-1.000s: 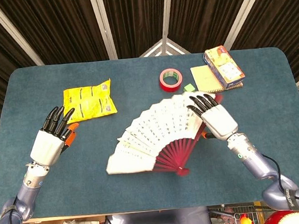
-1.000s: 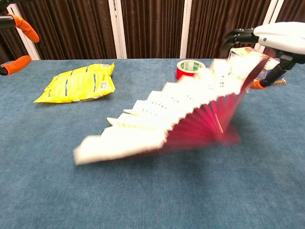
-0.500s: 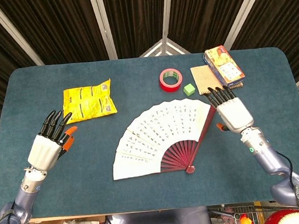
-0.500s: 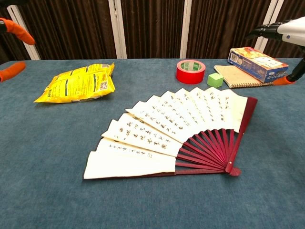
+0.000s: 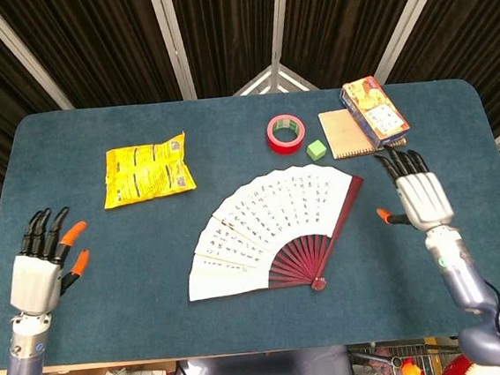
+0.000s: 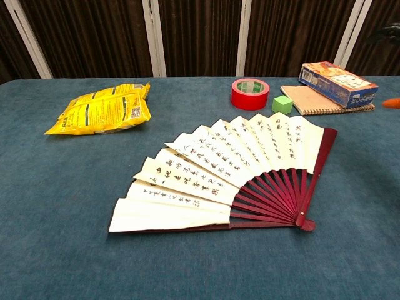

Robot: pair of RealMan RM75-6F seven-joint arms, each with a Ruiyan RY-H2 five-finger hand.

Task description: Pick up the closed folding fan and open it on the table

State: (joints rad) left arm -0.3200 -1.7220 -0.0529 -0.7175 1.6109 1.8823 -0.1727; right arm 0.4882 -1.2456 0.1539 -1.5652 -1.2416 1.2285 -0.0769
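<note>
pleated paper fan [image 5: 276, 232], red ribs, spread flat

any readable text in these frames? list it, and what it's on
Nothing can be quoted with confidence.
Folding fan: columns of black brush characters on each panel, too small to read.
Yellow packet: dark print and a code patch, blurred.
Box on the notebook: printed label, illegible.
Red tape roll, green cube: no lettering that I can make out.

Both the left hand [image 5: 36, 281] and the right hand [image 5: 422, 199] have white backs, black fingers and orange thumb tips; grey-blue forearms carry what seem small green lights.
</note>
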